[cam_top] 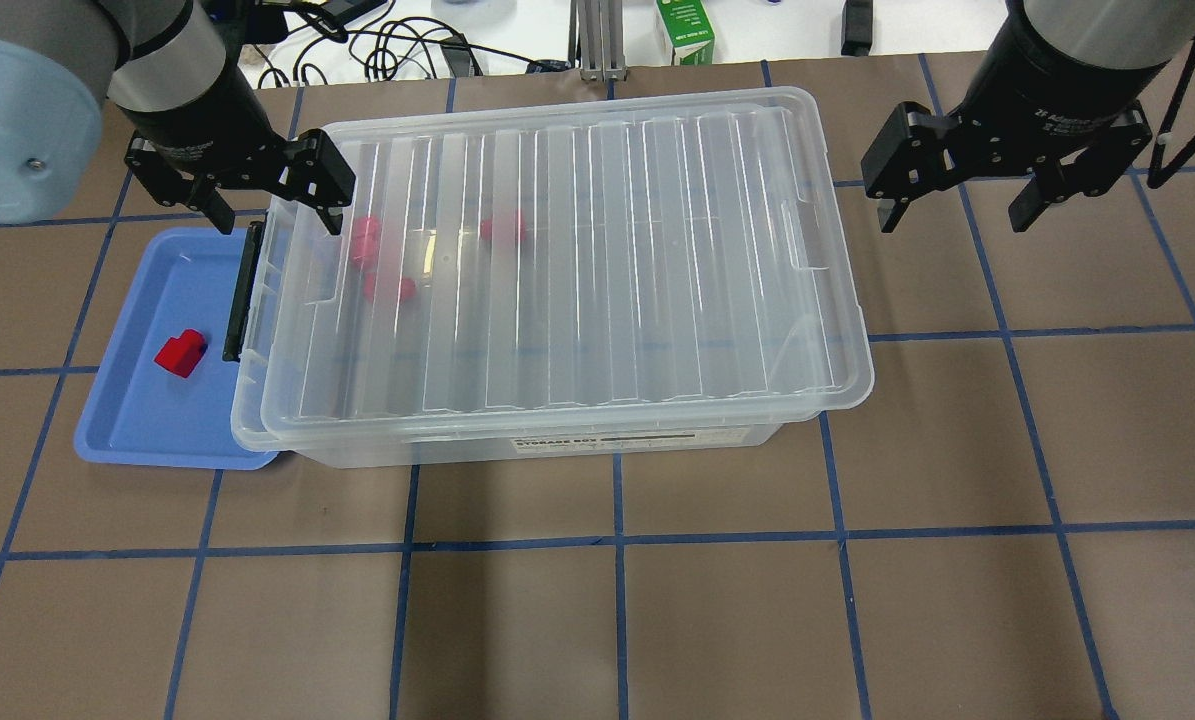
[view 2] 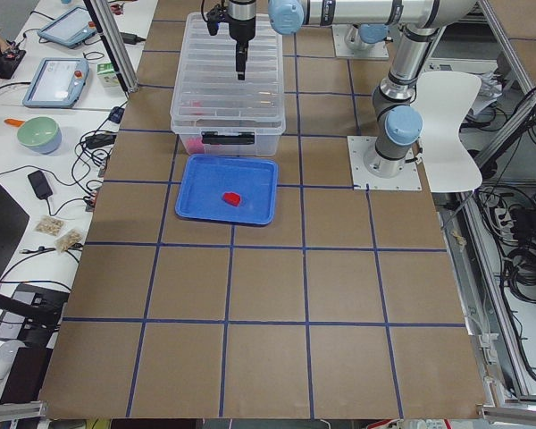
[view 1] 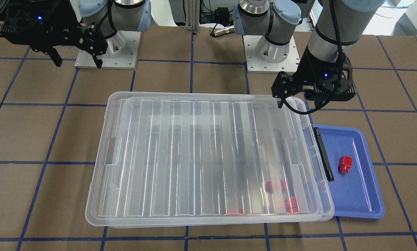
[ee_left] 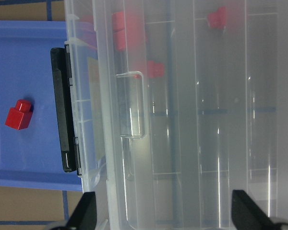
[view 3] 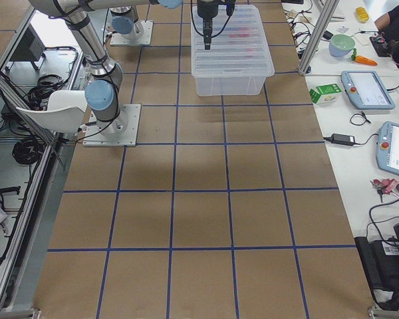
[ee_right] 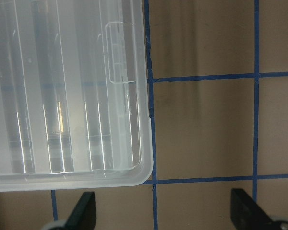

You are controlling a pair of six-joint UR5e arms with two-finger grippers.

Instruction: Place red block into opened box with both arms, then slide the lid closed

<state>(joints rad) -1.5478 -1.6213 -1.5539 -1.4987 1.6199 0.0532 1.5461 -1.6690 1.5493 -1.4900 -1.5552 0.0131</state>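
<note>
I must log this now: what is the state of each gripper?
Left gripper: open, holding nothing.
Right gripper: open, holding nothing.

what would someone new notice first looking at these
The big clear box, its ribbed lid covering nearly all of it, with three red blocks blurred beneath. Against its short end sits a blue tray holding one lone red block. Two open black claws hang above: the left claw over the box's tray end, the right claw over bare table past the other end.
</note>
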